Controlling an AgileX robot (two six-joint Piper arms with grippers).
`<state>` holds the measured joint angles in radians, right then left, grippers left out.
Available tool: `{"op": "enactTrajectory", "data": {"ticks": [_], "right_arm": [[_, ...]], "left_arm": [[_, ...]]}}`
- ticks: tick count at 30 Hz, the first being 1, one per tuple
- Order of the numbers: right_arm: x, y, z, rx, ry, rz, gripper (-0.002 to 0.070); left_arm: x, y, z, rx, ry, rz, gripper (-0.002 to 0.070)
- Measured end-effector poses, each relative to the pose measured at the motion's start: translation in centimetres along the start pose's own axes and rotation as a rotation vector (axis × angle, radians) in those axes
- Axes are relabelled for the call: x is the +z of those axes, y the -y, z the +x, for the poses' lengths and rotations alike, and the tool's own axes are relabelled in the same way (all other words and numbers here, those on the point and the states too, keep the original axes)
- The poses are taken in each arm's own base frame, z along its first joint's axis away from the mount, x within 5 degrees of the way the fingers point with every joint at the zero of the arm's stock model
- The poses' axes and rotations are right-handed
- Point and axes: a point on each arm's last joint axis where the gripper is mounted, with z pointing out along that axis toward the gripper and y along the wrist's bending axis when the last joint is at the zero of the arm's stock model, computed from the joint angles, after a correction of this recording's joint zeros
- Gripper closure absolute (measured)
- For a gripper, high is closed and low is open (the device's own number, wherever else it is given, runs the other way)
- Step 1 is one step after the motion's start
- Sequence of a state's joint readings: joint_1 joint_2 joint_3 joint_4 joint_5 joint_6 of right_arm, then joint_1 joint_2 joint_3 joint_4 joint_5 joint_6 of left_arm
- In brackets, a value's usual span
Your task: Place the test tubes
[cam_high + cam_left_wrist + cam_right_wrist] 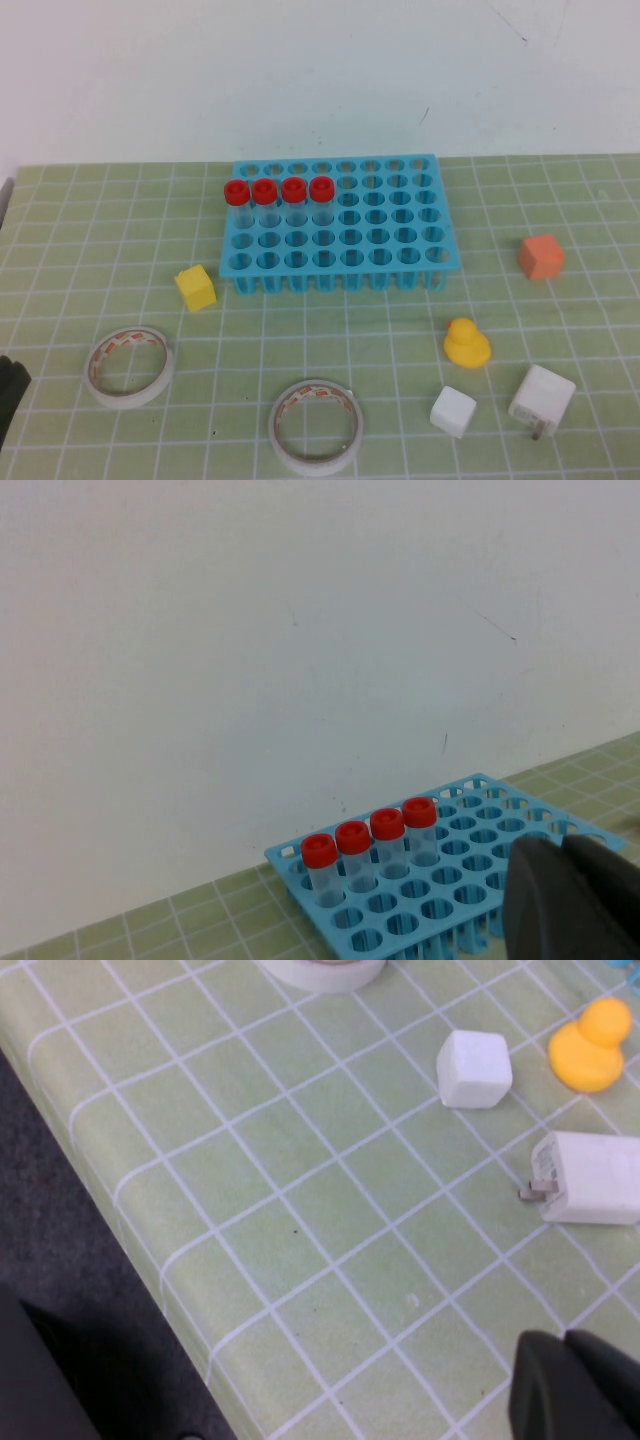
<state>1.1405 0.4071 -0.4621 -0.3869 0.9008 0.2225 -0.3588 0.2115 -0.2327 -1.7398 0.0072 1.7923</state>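
- Four test tubes (293,198) with red caps stand upright in a blue rack (338,270), long axes vertical and caps up.
- They form one left-to-right row in the rack's four leftmost holes, second row from the far edge.
- The rack sits at the middle of a green gridded mat (330,340), towards the far wall.
- The left gripper (563,852) is closed and empty, held above the table on the near left, facing the rack and wall.
- The right gripper (563,1345) is also closed and empty, above the mat's near right edge, near a white charger plug (590,1177).
- The tubes' lower ends are hidden inside the rack.
- From above, only a dark sliver of the left arm (10,385) shows at the left edge.
- The right arm is out of that view.
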Motion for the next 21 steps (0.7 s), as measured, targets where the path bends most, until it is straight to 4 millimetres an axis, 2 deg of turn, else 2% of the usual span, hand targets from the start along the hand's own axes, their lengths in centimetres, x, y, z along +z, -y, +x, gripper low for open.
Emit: {"op": "enactTrajectory", "data": {"ticks": [4,8,11,14,18,21], "right_arm": [[0.0,0.0,0.0,0.000,0.000,0.000,0.0676],[0.0,0.0,0.0,0.000,-0.001,0.000,0.0676],[0.0,0.0,0.0,0.000,-0.001,0.000,0.0676],[0.0,0.0,0.0,0.000,-0.002,0.000,0.0676],[0.0,0.0,0.0,0.000,-0.003,0.000,0.0676],[0.0,0.0,0.0,0.000,-0.003,0.000,0.0676]], "left_arm": [[-0.2,0.0,0.1,-0.002,0.007,0.002,0.0676],[-1.0,0.1,1.0,-0.001,0.032,-0.001,0.0676],[-2.1,-0.3,0.9,0.054,0.089,-0.085,0.0676],[-2.7,-0.6,0.7,0.249,0.103,-0.180,0.0676],[-2.9,-0.9,1.2,0.269,0.072,-0.259,0.0676],[-2.8,-1.1,2.4,0.236,0.004,-0.298,0.0676]]}}
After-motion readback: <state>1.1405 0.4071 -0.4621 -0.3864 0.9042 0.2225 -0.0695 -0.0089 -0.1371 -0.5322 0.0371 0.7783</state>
